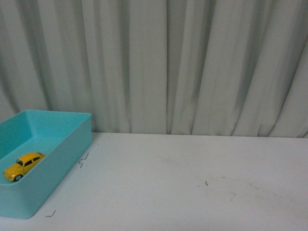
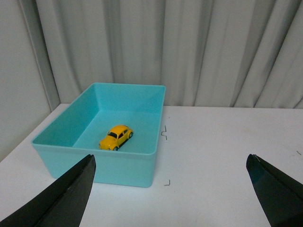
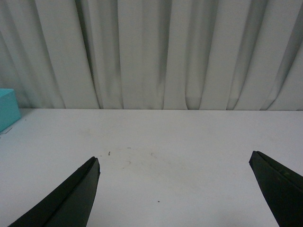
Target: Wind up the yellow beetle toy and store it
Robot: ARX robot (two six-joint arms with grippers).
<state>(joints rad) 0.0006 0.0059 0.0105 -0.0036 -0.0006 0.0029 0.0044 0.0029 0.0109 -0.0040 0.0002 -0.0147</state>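
1. The yellow beetle toy (image 1: 23,165) sits on its wheels on the floor of the turquoise bin (image 1: 72,144), clear of the walls as far as the left wrist view shows.
2. The bin stands on the white worktop (image 1: 192,183) at its left side, close to the back edge where the grey curtain (image 1: 168,62) hangs. It is an open rectangular box, and the toy is the only thing seen in it.
3. In the left wrist view the toy (image 2: 116,137) lies at a slant to the bin's walls, nearer the wall that faces the camera than the far wall; the bin (image 2: 128,168) rim is fully visible.
4. The left pincer (image 2: 173,198) hangs above the worktop short of the bin, its two dark fingers (image 2: 66,198) spread wide apart, with nothing between them. It touches neither the bin nor the toy.
5. The right pincer (image 3: 175,194) is likewise released, its fingers (image 3: 71,198) wide apart over bare worktop (image 3: 165,137) well away from the bin; only a corner of the bin (image 3: 8,106) shows in that view.
6. Neither arm appears in the front view.
7. Small dark marks lie on the worktop beside the bin (image 1: 84,160) and near its middle (image 1: 206,183).
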